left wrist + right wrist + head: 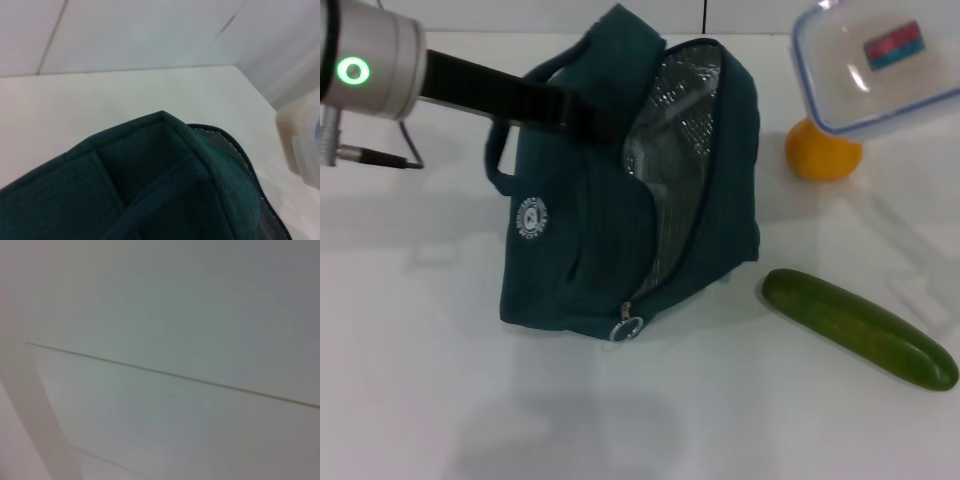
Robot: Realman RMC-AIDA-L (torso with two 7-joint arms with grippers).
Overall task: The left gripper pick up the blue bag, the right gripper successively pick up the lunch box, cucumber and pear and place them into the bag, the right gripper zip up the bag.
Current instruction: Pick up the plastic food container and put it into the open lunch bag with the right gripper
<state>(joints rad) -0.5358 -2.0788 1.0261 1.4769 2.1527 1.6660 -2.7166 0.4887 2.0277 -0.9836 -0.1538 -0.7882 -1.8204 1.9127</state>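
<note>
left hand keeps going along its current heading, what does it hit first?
The blue bag: the left hand already sits at its top edge by the handles, pointing toward the foil-lined opening. Beyond that, likely the lifted lunch box, though depth is unclear.

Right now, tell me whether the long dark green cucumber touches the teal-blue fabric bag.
Apart. The head view shows the long dark green cucumber lying to the right of the teal-blue fabric bag, with bare white table between them.
</note>
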